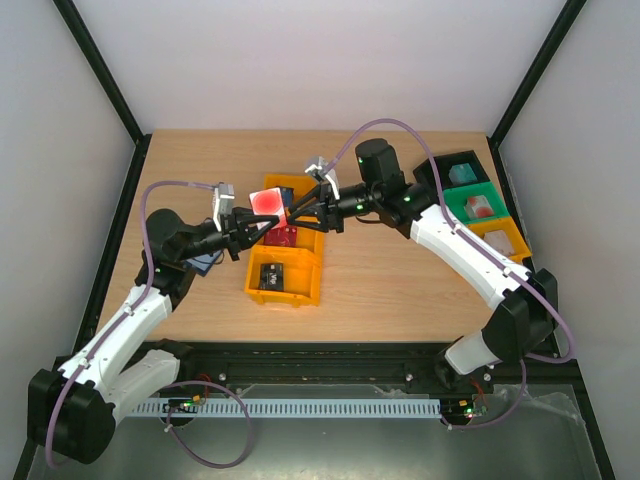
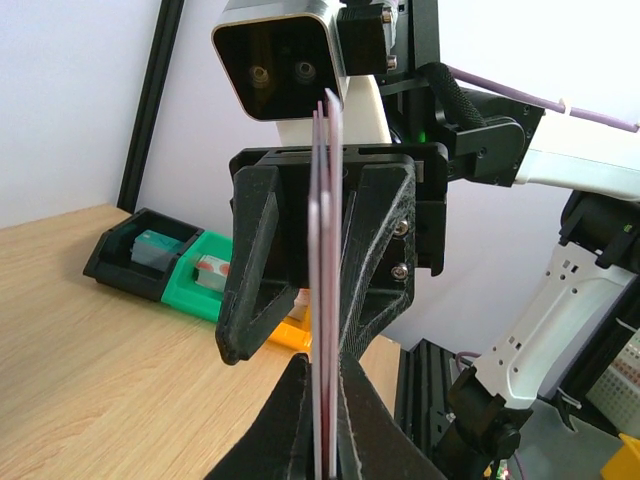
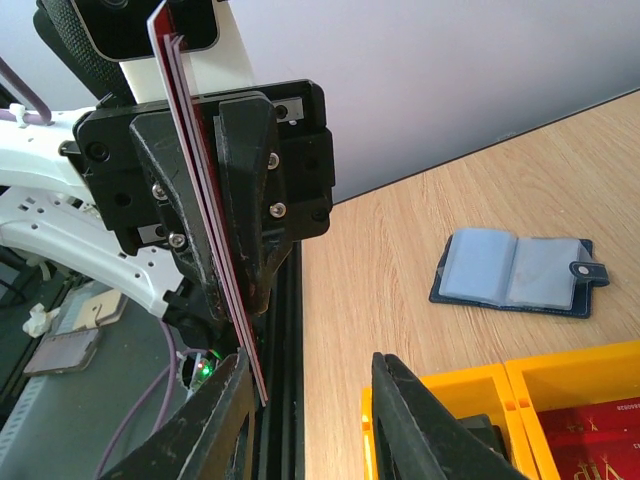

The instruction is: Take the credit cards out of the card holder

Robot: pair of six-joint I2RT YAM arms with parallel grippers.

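On table (image 1: 400, 290), near left, card holder (image 3: 515, 272) lay open, flat. Beyond, above yellow bin (image 1: 281, 296), left gripper (image 2: 322, 430) clamped upright credit cards (image 2: 326, 250); right gripper (image 1: 292, 213) jaws apart, flanking stack's far edge.

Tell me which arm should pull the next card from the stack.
Probably right. The right tool stands open astride the cards' free end; the left tool is shut on their other end, so it cannot pick one off.
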